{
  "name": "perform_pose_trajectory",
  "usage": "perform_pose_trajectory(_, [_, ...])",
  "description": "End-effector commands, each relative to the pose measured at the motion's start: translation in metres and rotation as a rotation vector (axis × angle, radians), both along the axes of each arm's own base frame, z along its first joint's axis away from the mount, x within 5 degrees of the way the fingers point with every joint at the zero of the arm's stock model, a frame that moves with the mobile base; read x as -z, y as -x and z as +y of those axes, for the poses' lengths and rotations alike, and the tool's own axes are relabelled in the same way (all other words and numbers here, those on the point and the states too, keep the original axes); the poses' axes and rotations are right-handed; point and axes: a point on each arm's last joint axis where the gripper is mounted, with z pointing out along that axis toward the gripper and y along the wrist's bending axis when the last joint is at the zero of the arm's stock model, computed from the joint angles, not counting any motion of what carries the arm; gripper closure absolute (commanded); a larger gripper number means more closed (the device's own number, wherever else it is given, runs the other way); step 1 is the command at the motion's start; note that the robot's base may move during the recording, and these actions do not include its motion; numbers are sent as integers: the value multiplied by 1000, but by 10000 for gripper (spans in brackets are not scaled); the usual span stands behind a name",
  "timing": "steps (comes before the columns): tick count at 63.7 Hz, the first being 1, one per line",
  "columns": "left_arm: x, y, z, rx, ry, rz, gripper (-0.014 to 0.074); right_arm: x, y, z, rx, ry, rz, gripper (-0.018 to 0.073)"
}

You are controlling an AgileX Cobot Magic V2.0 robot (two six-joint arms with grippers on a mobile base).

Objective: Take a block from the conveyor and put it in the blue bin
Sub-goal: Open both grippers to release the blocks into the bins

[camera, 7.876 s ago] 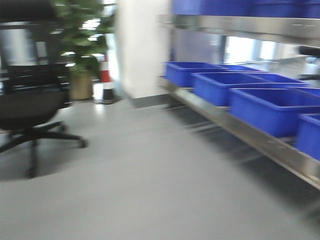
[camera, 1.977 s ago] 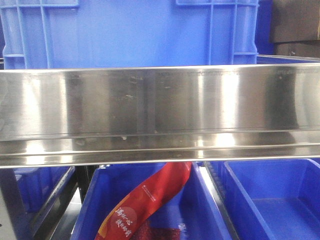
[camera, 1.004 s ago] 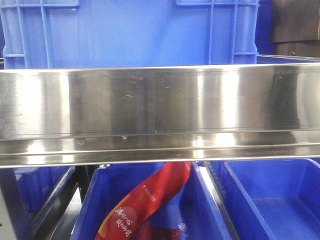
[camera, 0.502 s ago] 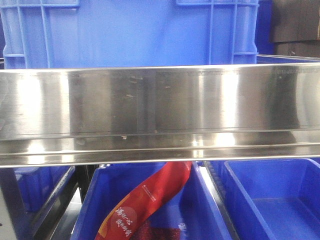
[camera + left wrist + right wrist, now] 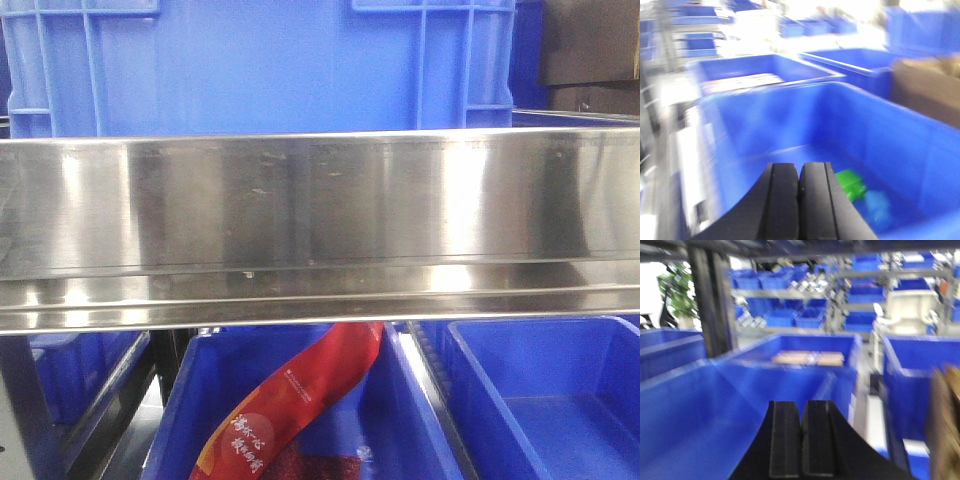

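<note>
My left fingers (image 5: pixel 799 197) are pressed together, holding nothing, above a blue bin (image 5: pixel 880 135) where a green block (image 5: pixel 851 183) lies on the floor. My right fingers (image 5: pixel 801 440) are likewise closed and empty over another blue bin (image 5: pixel 700 410). Ahead, a steel shelf (image 5: pixel 320 225) fills the view.

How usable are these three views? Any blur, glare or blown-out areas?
Front view: sharp, but bright glare streaks on the steel shelf rail. Left wrist view: motion-blurred, background blown out white at top; the left gripper and green block are still readable. Right wrist view: softly blurred, overexposed at upper left; the right gripper is clear.
</note>
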Motion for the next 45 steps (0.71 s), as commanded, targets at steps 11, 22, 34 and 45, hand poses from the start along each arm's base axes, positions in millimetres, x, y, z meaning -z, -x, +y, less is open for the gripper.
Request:
perform_pose_trajectory(11, [44, 64, 37, -137, 39, -48, 707, 43, 49, -25, 45, 11, 6, 727])
perform_pose_trajectory(22, [82, 103, 49, -193, 29, -51, 707, 86, 81, -36, 59, 21, 38, 727])
perform_pose_trajectory(34, [105, 129, 54, -231, -24, -88, 707, 110, 109, -44, 59, 16, 23, 727])
perform_pose_trajectory(45, [103, 145, 55, -236, -8, -177, 707, 97, 129, -49, 60, -25, -112, 727])
